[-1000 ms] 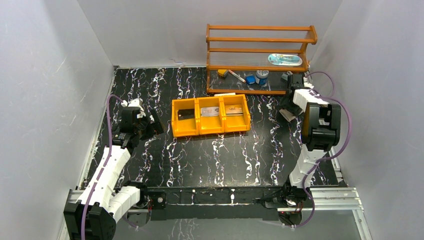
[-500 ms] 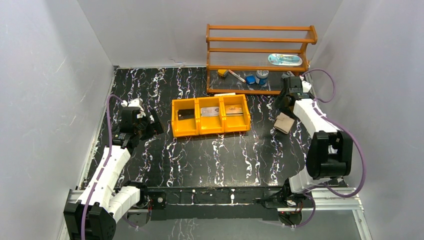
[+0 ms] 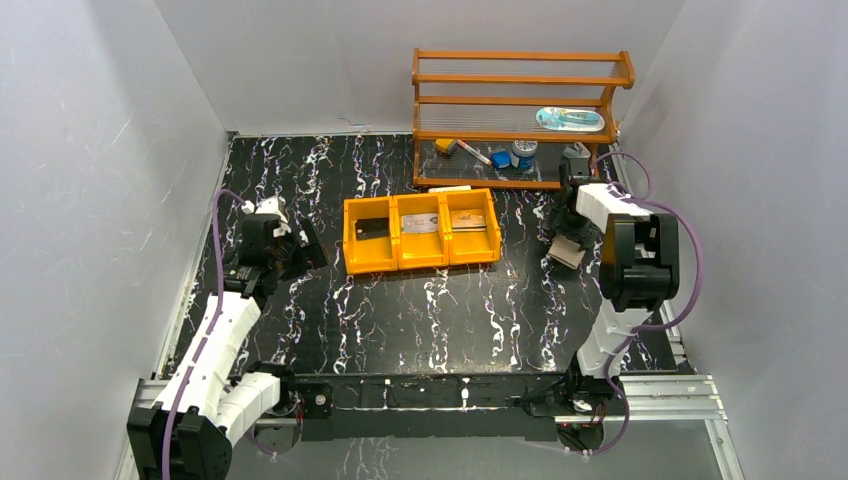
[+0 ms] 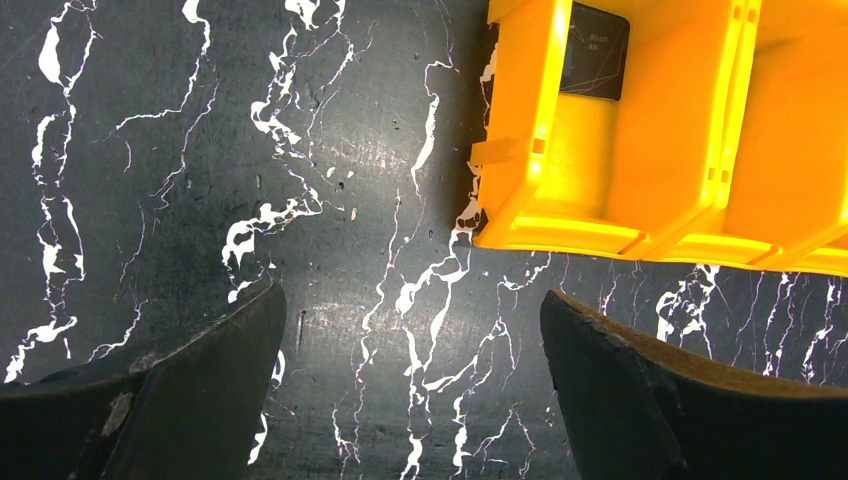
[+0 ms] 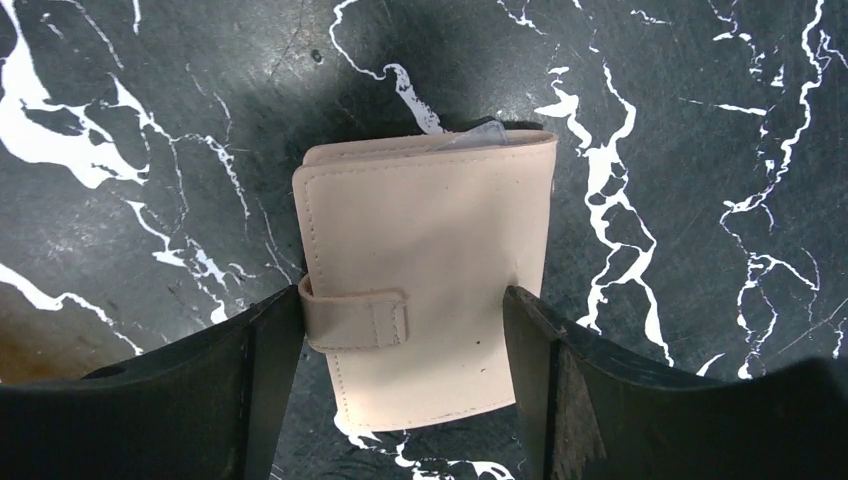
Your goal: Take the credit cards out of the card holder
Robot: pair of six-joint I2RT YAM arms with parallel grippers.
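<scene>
My right gripper (image 5: 400, 300) hangs with jaws spread, straddling the card holder (image 5: 430, 240) without gripping it; the holder lies folded shut on the table (image 5: 150, 100), tab fastened; the credit cards, I judge, are all yet to come out; my left gripper (image 4: 410, 310) hangs wide open beside the orange tray (image 4: 640, 170).

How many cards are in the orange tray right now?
3, one per compartment of the tray: dark card left, greyish card middle, tan card right. The closed card holder may hide more.
</scene>
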